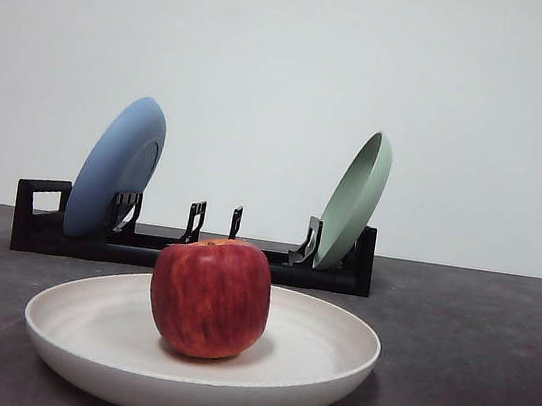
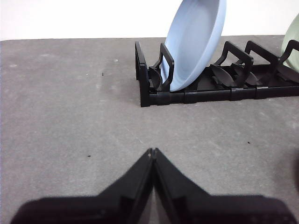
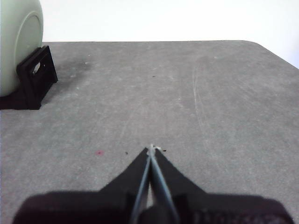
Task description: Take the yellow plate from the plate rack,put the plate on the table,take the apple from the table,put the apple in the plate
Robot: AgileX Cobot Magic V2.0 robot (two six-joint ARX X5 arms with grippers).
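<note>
A: Where's the apple (image 1: 209, 296)?
B: Upright in the yellow plate (image 1: 82, 323), which lies flat on the grey table (image 1: 469, 372). Behind, the plate rack (image 1: 36, 221) runs crosswise before a white wall (image 1: 288, 84).
A: Grippers?
B: Left gripper (image 2: 152, 151) and right gripper (image 3: 151, 148) both have jaws closed, empty.

The apple (image 1: 209, 296) sits upright in the middle of the yellow plate (image 1: 72, 322), which lies flat on the table (image 1: 489, 375). Behind them the plate rack (image 1: 38, 219) holds a blue plate (image 1: 115, 166) and a green plate (image 1: 358, 197), both leaning.
</note>
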